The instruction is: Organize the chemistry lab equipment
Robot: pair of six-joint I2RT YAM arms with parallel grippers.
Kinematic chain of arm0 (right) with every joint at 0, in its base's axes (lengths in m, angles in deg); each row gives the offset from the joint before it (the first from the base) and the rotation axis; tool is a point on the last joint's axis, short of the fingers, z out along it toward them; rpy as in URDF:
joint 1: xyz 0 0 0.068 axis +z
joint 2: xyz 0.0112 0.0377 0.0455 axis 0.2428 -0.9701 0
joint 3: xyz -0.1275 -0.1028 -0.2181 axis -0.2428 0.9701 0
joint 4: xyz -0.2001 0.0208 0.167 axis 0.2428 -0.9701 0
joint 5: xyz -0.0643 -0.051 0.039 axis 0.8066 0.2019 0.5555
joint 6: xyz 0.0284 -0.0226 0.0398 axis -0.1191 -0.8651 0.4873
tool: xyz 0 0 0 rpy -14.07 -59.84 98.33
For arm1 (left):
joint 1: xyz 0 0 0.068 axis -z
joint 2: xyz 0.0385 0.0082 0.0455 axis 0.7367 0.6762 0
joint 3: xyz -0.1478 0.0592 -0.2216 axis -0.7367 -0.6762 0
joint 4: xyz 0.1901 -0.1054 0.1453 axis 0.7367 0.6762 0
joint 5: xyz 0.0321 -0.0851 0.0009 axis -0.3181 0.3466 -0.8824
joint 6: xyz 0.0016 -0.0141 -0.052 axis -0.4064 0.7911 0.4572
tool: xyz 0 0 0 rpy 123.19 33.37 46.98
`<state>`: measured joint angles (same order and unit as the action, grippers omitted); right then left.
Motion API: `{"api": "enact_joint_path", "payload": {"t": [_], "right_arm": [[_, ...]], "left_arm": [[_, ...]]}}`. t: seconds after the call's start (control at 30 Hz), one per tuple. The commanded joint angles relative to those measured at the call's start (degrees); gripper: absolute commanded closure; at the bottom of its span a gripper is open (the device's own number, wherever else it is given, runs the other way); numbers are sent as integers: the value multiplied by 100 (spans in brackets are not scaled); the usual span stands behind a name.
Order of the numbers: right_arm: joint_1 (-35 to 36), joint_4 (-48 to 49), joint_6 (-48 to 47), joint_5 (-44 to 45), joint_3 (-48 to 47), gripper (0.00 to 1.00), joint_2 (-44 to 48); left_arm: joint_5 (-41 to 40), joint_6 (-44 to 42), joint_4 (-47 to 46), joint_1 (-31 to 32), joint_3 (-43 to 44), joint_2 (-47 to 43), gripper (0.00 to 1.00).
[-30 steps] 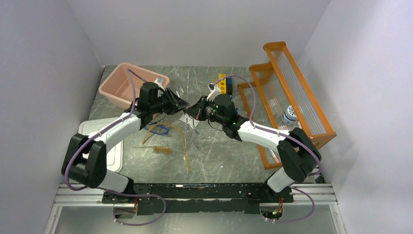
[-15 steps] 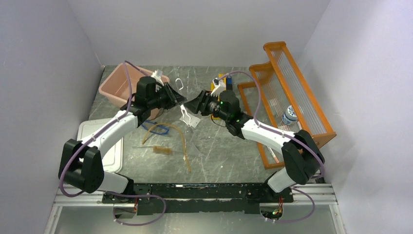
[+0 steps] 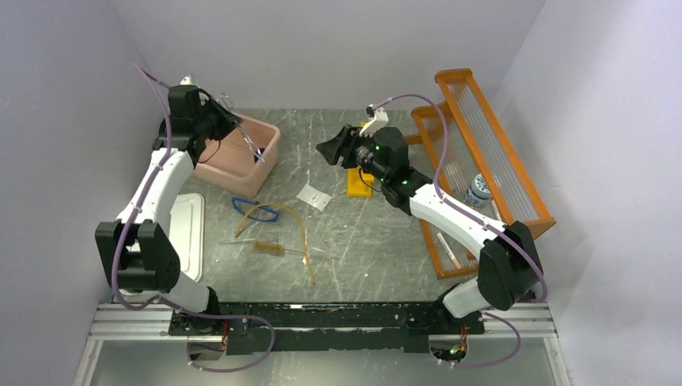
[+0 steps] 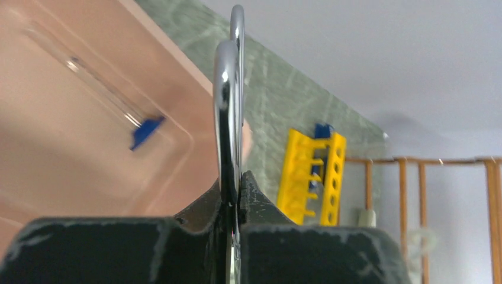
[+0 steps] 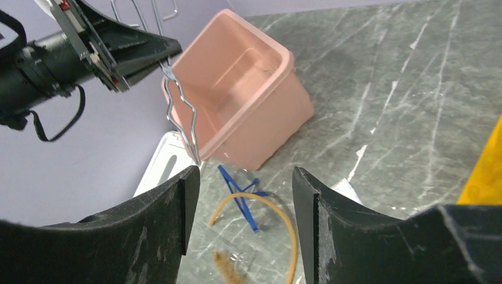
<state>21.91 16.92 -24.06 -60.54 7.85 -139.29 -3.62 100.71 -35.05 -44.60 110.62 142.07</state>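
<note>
My left gripper [image 3: 233,122] [image 4: 235,183] is shut on a bent metal wire clamp [image 3: 251,145] [image 4: 228,89] [image 5: 180,112], which hangs over the pink tub [image 3: 269,138] [image 5: 254,118]. A clear glass tube with a blue cap [image 4: 146,131] lies inside the tub. My right gripper [image 3: 331,149] [image 5: 244,177] is open and holds nothing, raised above the table's far middle. On the table lie blue-framed goggles [image 3: 257,211] [image 5: 243,198], amber tubing [image 3: 301,229] [image 5: 278,207], a wire brush [image 3: 269,247] [image 5: 224,263] and a white packet [image 3: 314,197].
A yellow peg rack [image 3: 359,181] [image 4: 311,177] lies under the right wrist. The orange shelf rack [image 3: 474,161] stands at the right with a small jar [image 3: 478,191] and a tube [image 3: 448,249] in it. A white lid [image 3: 189,229] lies at the left.
The right gripper opened and let go of the wire clamp, then moved up and forward. The left gripper closed on it and carried it up and left, over the pink tub.
</note>
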Motion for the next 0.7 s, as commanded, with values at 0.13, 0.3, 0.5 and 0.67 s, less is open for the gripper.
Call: {"api": "enact_joint_path", "payload": {"t": [0.13,0.3,0.5,0.67], "right_arm": [[-205,-493,-485,217,-401,38,-324],[-295,-632,-781,372,-534,38,-437],[-467,-727,-1052,611,-592,38,-525],[-643,-698,-1100,617,-636,37,-596]], "left_arm": [[-406,422,69,-790,713,1144,95],[-674,723,-85,-831,781,1773,95],[-1347,1312,-242,-574,755,2451,95],[-2005,1549,-142,-377,1249,3066,95]]}}
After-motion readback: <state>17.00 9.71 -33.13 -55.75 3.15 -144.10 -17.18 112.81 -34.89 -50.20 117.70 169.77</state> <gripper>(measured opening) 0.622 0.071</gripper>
